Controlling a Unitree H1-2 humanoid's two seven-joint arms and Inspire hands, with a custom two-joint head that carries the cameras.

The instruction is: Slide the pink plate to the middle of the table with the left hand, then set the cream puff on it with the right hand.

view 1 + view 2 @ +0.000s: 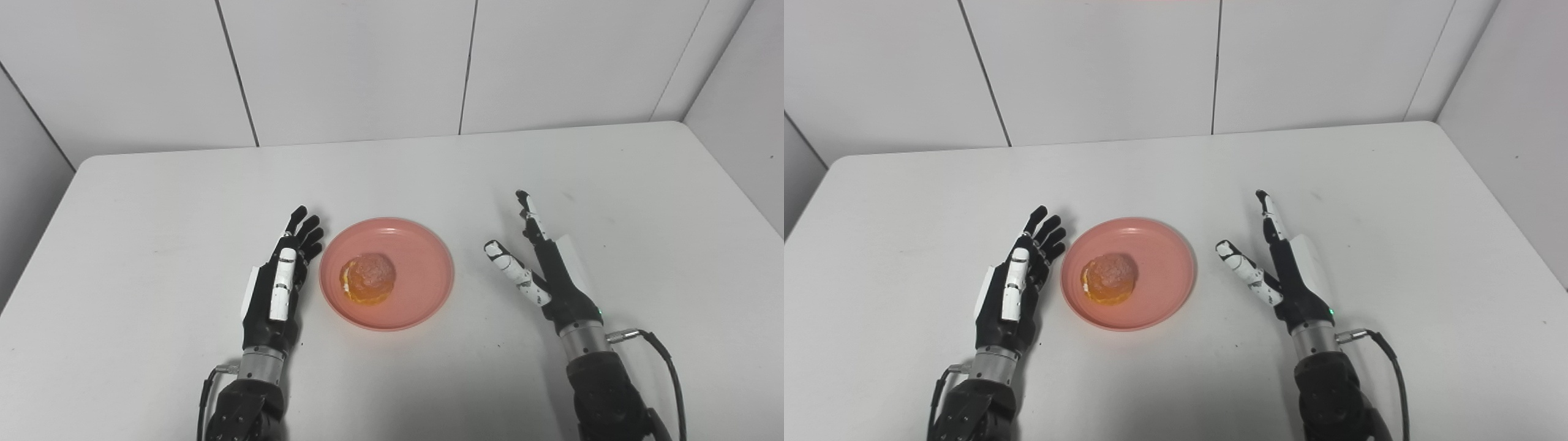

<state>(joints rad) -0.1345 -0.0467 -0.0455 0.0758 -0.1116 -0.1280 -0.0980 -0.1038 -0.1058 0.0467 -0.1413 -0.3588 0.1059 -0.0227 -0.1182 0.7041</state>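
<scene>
The pink plate (422,269) lies near the middle of the white table. A golden-brown cream puff (367,278) rests on the plate, a little left of its centre. My left hand (283,278) stands on edge just left of the plate's rim, fingers stretched forward, holding nothing. My right hand (539,269) hovers to the right of the plate, well apart from it, with thumb and fingers spread and nothing in it.
The white table (153,202) runs to a rounded far edge against a white panelled wall (355,67). A black cable (664,361) trails from my right wrist. Nothing else lies on the table.
</scene>
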